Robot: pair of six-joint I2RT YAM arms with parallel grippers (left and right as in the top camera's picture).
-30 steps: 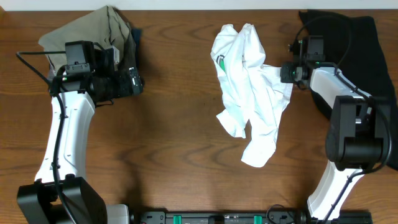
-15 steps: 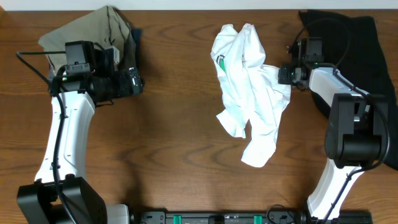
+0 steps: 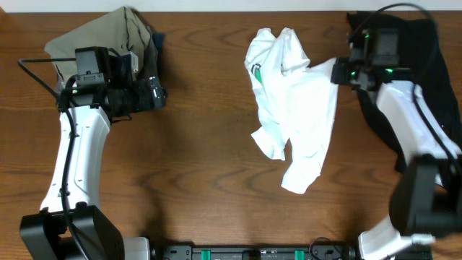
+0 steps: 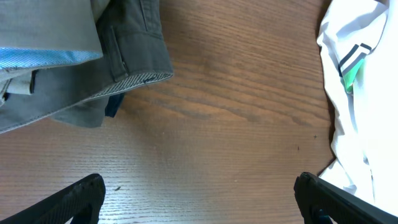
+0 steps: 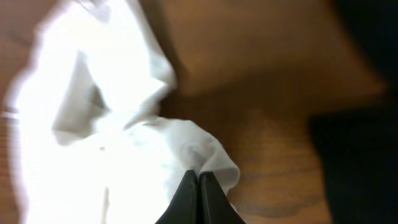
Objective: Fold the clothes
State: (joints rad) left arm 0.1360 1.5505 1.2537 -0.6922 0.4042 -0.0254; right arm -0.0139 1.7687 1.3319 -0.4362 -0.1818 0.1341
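White T-shirt [image 3: 292, 108] crumpled on table [image 3: 202, 159] right of centre, lower end nearest the arm bases; right gripper [image 5: 199, 177] clenched on its upper right edge; left gripper [image 4: 199, 190] spread wide over bare wood; olive garment [image 3: 101, 36] far left, black garment [image 3: 426, 43] far right.

No word, number or brand can be read anywhere: the only marking is a small green patch [image 4: 353, 73] with dark stripes printed on the white T-shirt [image 3: 296, 115], and neither the overhead nor the left wrist view shows legible letters on it.
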